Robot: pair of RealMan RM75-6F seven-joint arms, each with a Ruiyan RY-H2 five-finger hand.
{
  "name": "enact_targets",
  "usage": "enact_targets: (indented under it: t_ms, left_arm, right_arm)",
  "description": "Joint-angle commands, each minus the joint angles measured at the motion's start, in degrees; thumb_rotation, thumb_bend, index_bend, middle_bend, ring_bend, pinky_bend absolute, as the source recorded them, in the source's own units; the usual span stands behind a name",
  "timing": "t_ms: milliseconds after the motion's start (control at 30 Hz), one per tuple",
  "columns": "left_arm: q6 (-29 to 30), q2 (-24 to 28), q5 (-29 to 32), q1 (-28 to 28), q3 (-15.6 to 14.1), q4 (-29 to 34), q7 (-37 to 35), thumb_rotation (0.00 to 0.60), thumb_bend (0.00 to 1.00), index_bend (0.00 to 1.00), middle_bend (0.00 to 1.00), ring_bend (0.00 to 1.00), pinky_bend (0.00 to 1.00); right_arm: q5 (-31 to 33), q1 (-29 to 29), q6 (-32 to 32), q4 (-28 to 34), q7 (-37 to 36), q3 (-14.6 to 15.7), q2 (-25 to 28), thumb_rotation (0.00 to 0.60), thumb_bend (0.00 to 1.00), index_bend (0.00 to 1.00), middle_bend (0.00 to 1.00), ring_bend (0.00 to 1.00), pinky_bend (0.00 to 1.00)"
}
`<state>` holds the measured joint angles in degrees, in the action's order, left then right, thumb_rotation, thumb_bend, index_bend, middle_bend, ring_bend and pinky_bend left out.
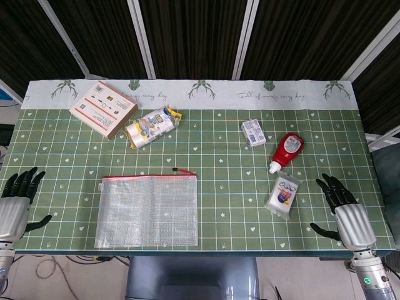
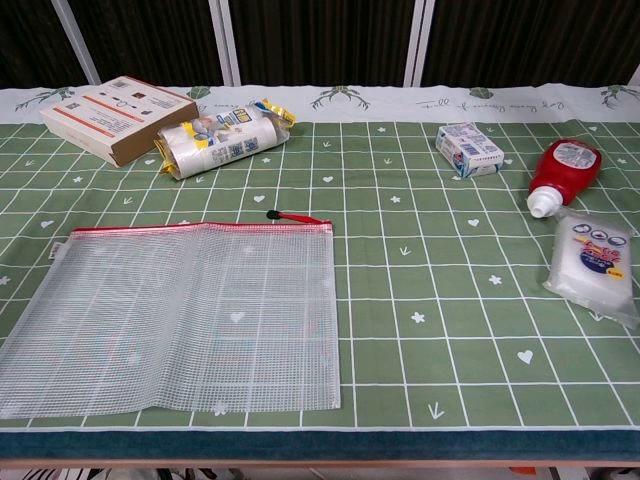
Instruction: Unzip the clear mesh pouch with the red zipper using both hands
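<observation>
Head view: clear mesh pouch (image 1: 147,210) lies flat on the green checked tablecloth (image 1: 225,187) near the front edge, red zipper (image 1: 150,176) along its far side, pull tab (image 2: 285,216) at the right end. Behind it sit a cardboard box (image 1: 103,107) and a wrapped roll (image 1: 152,125); to the right, a small carton (image 1: 252,132), a red bottle (image 1: 287,150) and a white packet (image 1: 284,195). Left hand (image 1: 17,205) and right hand (image 1: 347,212) hover at the table's side edges, fingers spread, holding nothing.

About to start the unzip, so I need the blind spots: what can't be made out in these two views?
- Left robot hand: head view's left edge cuts it; absent from chest view.
- Right robot hand: head view only.
- Zipper pull on the mesh pouch: too small to show its shape.
- Pouch's near left corner: cut by chest view's edge.
</observation>
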<state>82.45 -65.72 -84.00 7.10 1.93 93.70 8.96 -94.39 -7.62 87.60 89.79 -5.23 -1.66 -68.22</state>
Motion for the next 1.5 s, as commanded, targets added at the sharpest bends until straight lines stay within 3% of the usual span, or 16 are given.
enact_targets:
  t_ms: [33,600,767,867,933,1067,1167,1300,1500]
  left_arm:
    - [0.06,-0.05,-0.08,0.02,0.03,-0.06,-0.04,0.6,0.04,0.0,0.0,0.0,0.0]
    - [-0.11,-0.64,0.09,0.44,0.58,-0.17,-0.33,0.6,0.04,0.0,0.0,0.0,0.0]
    - [-1.89,-0.23,1.41,2.18,2.14,2.33,1.28,0.6,0.06,0.0,0.0,0.0,0.0]
    - [-6.26,-0.16,3.87,7.84,6.83,7.36,6.75,0.6,0.08,0.03,0.0,0.0,0.0]
    - [-10.13,-1.08,8.66,11.84,10.15,9.8,11.54,0.6,0.11,0.08,0.0,0.0,0.0]
    - [-13.37,-3.38,14.47,16.67,13.36,10.76,18.23,0.6,0.15,0.16,0.0,0.0,0.0]
    - [-17.87,-8.71,23.15,23.96,16.62,8.31,26.33,0.6,0.16,0.22,0.0,0.0,0.0]
    - [-19.57,-14.4,31.48,30.23,18.08,5.03,33.27,0.6,0.19,0.28,0.01,0.0,0.0]
    - [-20.46,-21.68,37.89,36.83,18.31,-0.61,38.13,0.6,0.21,0.34,0.05,0.0,0.0]
  right_arm:
    - [-0.07,0.05,0.27,-0.07,0.02,-0.1,-0.14,0.6,0.16,0.0,0.0,0.0,0.21]
    - [0.15,0.11,0.62,-0.45,0.13,-0.43,-0.67,0.6,0.16,0.0,0.0,0.0,0.21]
    - [-0.02,-0.13,0.62,-0.92,0.2,-0.63,-0.92,0.6,0.16,0.0,0.0,0.0,0.21]
    - [-0.39,-0.38,0.14,-1.03,0.19,-0.33,-1.36,0.6,0.17,0.0,0.0,0.0,0.21]
    - [-0.41,-0.41,0.14,-1.02,0.08,-0.33,-1.43,0.6,0.17,0.0,0.0,0.0,0.21]
    - [0.23,-0.42,-0.21,-0.84,-0.46,-0.42,-1.34,0.6,0.17,0.0,0.0,0.0,0.21]
    - [1.2,-0.56,-0.99,-0.48,-1.36,-0.59,-1.09,0.6,0.17,0.0,0.0,0.0,0.21]
    - [1.68,-0.62,-1.45,-0.14,-1.86,-0.59,-0.85,0.6,0.17,0.0,0.0,0.0,0.21]
    - [2.51,-0.66,-2.17,0.41,-2.25,-0.64,-0.64,0.6,0.18,0.0,0.0,0.0,0.21]
